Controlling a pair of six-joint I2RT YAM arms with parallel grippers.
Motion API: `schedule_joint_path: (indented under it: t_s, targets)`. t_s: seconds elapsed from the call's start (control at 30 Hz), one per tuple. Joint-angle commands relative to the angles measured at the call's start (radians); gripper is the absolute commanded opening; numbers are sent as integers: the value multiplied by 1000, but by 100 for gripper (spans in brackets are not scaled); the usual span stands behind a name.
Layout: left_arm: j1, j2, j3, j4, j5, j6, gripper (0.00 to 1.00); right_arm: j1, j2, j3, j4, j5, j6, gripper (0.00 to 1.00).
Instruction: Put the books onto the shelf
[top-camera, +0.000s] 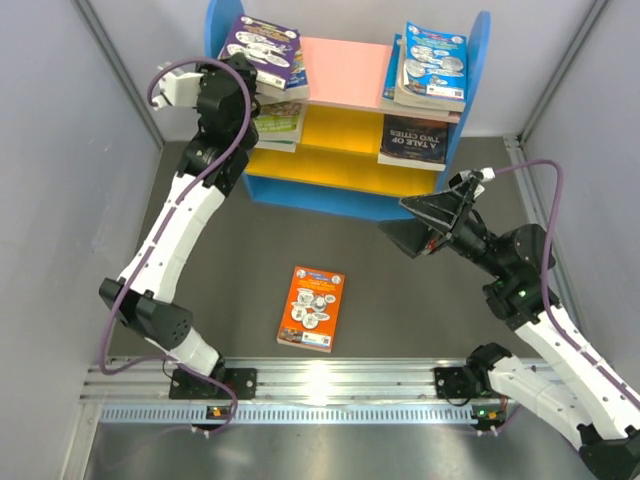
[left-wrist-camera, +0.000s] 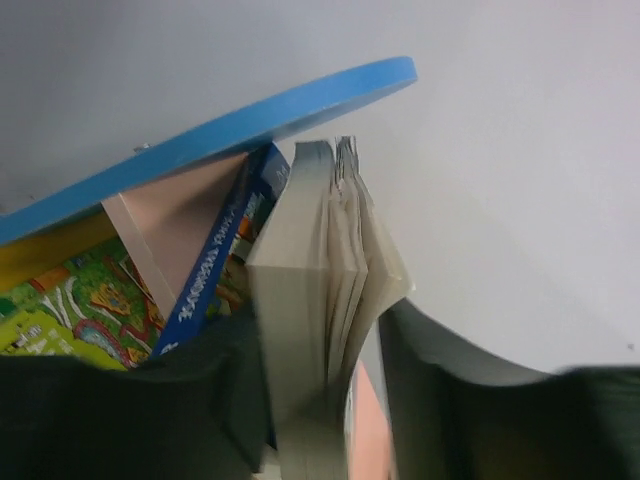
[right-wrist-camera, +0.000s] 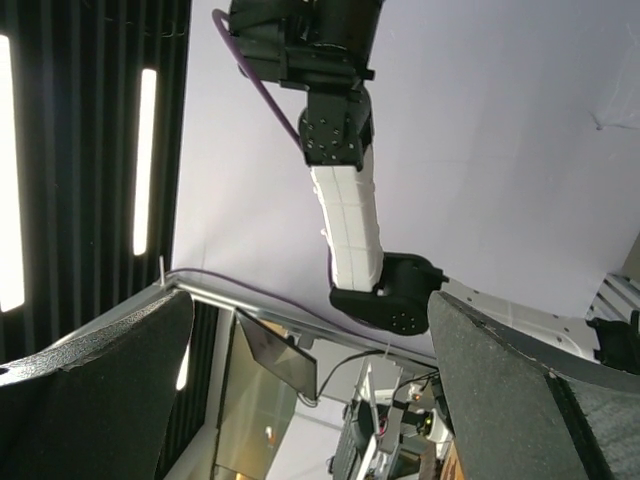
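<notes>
Shelf: small bookcase (top-camera: 345, 72) with blue side panels, pink top board and two yellow lower boards, at the dark desk's (top-camera: 400, 310) far edge.
Left pincer (top-camera: 248, 78): at the top board's left end, fingers astride the purple-covered paperback's (top-camera: 262, 48) page edge; a gap shows beside one finger, so parted, not clamping.
Right pincer (top-camera: 425, 222): jaws wide apart, empty, in the air before the shelf's right front corner.
Shelved: light blue cartoon paperbacks (top-camera: 432, 65) at the top board's right end; dark "A Tale of Two Cities" (top-camera: 413, 140) on the yellow board beneath; green-yellow books (top-camera: 278, 125) at that board's left end.
Unshelved: orange paperback (top-camera: 312, 307) flat near the desk's near edge.
</notes>
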Motion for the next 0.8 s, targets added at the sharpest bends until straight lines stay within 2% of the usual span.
schedule_joint_path:
  t_s: [0.0, 0.03, 0.07, 0.17, 0.2, 0.33, 0.47, 0.53, 0.63, 0.77]
  targets:
    - [30, 54, 108, -27, -19, 32, 55, -29, -10, -12, 59, -36, 30, 100]
    - [37, 70, 131, -41, 19, 47, 62, -37, -10, -16, 61, -40, 33, 100]
    - [50, 85, 154, -68, 39, 65, 76, -41, -10, -17, 66, -47, 35, 100]
    - [64, 121, 214, -142, 91, 136, 87, -60, -14, -17, 66, -63, 41, 100]
    - [66, 119, 213, -156, 99, 156, 94, -66, -16, -19, 66, -66, 42, 100]
    - [70, 128, 242, -225, 133, 288, 98, -83, -19, -28, 64, -73, 52, 100]
    - [69, 144, 287, -314, 111, 458, 99, -84, -16, -31, 63, -81, 50, 100]
    - [63, 134, 290, -326, 55, 518, 99, -84, -13, -31, 56, -83, 46, 100]
    - [63, 110, 284, -317, -27, 630, 99, -86, -11, -32, 43, -84, 32, 100]
    - [58, 47, 288, -239, -67, 792, 99, -84, -5, -23, 7, -96, -3, 100]
